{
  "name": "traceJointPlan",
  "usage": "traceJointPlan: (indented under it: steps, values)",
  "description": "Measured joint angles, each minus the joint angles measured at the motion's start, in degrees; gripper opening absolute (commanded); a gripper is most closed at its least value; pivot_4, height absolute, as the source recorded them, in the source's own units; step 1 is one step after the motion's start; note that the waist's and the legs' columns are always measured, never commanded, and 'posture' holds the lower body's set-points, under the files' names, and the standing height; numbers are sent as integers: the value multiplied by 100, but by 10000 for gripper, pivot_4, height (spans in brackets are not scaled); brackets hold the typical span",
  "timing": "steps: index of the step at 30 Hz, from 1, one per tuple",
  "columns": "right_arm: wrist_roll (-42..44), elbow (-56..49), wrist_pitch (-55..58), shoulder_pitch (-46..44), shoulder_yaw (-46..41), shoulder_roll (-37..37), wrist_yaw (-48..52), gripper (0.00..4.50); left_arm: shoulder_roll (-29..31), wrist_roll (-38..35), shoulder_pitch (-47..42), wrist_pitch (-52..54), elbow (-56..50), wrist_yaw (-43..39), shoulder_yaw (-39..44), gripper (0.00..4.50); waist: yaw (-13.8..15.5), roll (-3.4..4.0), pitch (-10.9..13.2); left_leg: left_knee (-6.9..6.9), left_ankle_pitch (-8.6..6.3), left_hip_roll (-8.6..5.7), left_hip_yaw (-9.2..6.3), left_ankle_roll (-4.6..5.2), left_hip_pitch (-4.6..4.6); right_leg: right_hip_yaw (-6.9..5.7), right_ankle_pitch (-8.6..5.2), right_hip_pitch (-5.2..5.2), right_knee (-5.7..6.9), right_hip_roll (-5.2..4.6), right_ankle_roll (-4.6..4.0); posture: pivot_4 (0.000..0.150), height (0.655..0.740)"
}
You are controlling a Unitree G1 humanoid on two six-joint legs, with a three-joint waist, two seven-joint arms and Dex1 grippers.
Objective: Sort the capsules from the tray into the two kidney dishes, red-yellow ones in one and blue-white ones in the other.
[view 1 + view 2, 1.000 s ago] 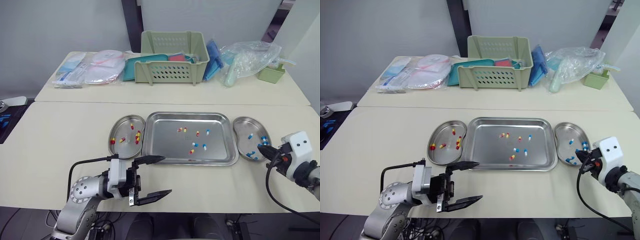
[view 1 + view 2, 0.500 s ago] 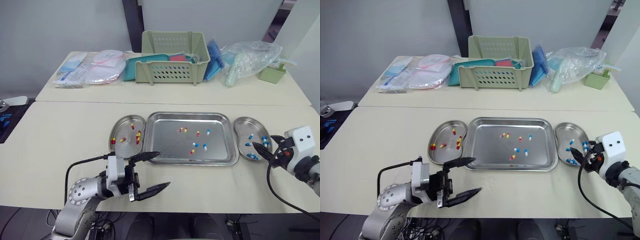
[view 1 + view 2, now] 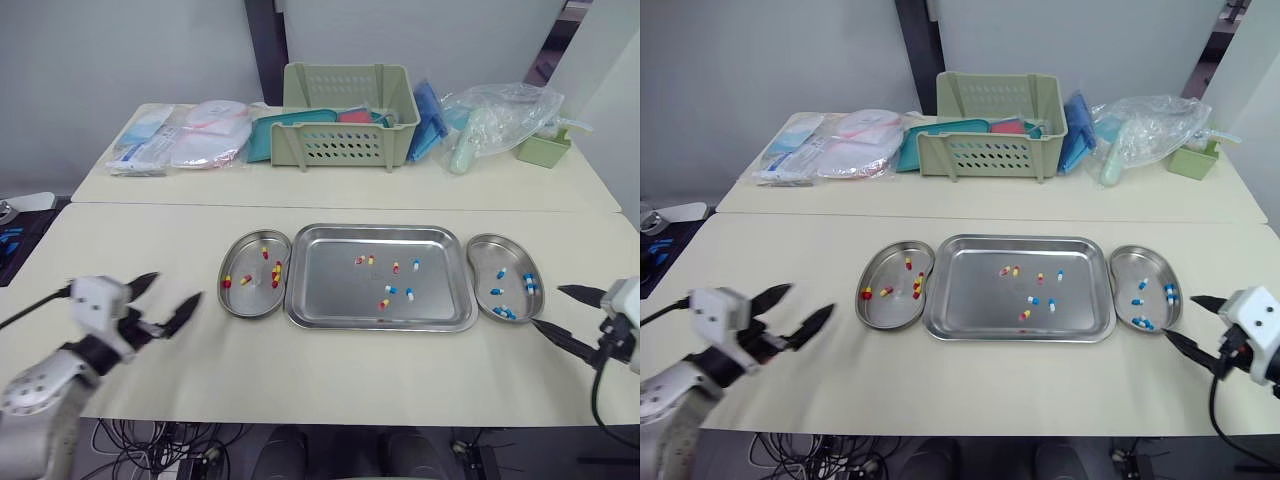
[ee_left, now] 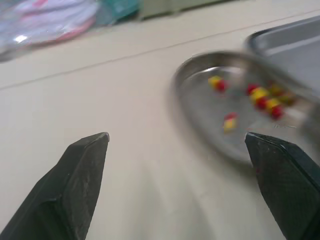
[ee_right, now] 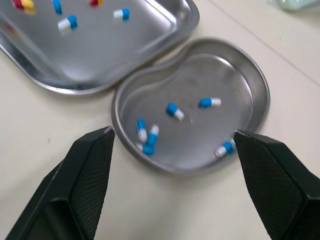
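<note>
Flanking the tray [image 3: 340, 290], left gripper [image 3: 178, 286] and right gripper [image 3: 547, 305], jaws wide, basket [image 3: 345, 145] and packets [image 3: 200, 135] behind

clinic-like room: kidney dishes [image 3: 246, 262], bagged medical supplies [image 3: 205, 137]

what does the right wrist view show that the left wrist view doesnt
Right wrist view's own: the right kidney dish holding blue-white capsules, loose capsules lying in the tray, and the right gripper, open. Left wrist view's own: the left kidney dish holding red-yellow capsules, plastic packets at the table's far side, and the left gripper, open. Shared: a corner of the tray and the cream table.
</note>
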Motion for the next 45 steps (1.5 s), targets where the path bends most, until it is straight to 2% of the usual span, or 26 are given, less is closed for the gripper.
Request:
traceJointPlan:
  steps: [1,4,8,17,22,28,34,40,45]
  values:
    - [-4,115,-36,61,-39,-51,89,39771,76,4,62,-25,181,-63,102,45000,-1,0,1,0,0,0,1,0,0,1,0,0,-1,0,0,1500,7390]
    - [-13,574,-200,312,-191,-312,549,44888,265,61,279,-193,832,-434,359,45000,0,0,2,-3,0,0,4,0,0,2,0,0,-3,-1,0,1500,7390]
    - [-38,921,-406,466,-377,-448,890,44888,292,138,414,-300,1339,-602,503,45000,1,-7,5,-3,0,2,1,0,2,-1,0,2,-2,-1,0,1500,7390]
    - [-30,794,-438,484,-375,-435,1024,44888,254,243,750,-438,1456,-723,507,45000,3,-9,6,-3,0,2,2,-1,1,1,0,2,-2,-2,0,1500,7390]
    - [54,388,-392,566,-364,-289,1013,44888,137,241,817,-413,1309,-710,505,45000,4,-14,8,-3,0,2,1,-1,0,0,0,2,-2,-2,0,1500,7390]
    - [456,-994,-19,917,-211,319,674,44888,57,240,878,-379,1048,-692,505,45000,0,-13,8,-4,0,4,1,-1,1,1,0,2,-1,-2,0,1500,7390]
    - [599,-2052,176,745,624,940,-46,44888,24,231,932,-270,961,-596,507,45000,2,-24,1,-3,0,4,-1,-1,2,0,0,2,1,-2,0,1500,7390]
    - [492,-2259,158,378,1369,1167,-519,44888,-82,210,1052,-231,729,-567,510,45000,6,-32,-4,-3,0,5,-4,-1,2,-3,0,2,1,-1,0,1500,7390]
    - [358,-2183,-9,237,1669,1203,-651,44888,-71,200,1179,-265,345,-711,514,45000,6,-40,-8,-2,0,5,-4,-1,2,-3,0,3,1,-1,0,1500,7390]
